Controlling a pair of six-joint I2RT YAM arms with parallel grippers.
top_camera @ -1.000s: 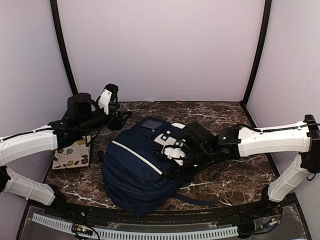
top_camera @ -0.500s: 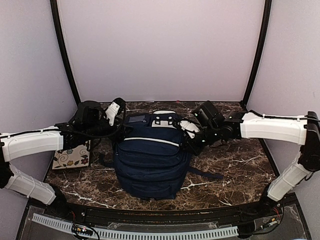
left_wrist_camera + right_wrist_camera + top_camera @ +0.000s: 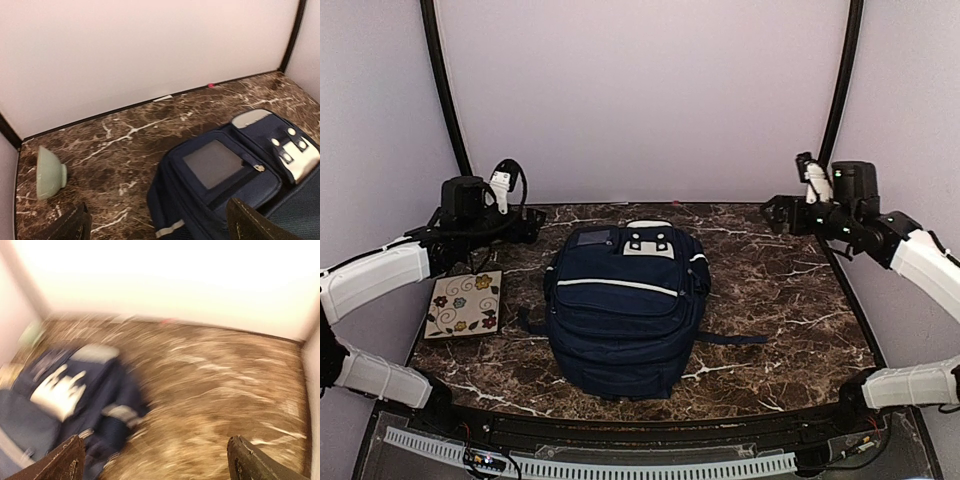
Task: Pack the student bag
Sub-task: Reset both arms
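Navy student bag: flat on the marble bench — between the two hands, touching neither.
Left hand: lifted, fingers spread, empty.
Right hand: lifted, fingers spread, empty.
Flowered square: below left hand.
Green bowl: on its side — left of left hand.

Left fingers, right fingers off student bag

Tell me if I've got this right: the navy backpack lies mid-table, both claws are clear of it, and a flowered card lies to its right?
No: the top external view shows the flowered card left of the navy backpack, not right. The rest holds: the backpack lies central on the table, left gripper and right gripper clear of it.
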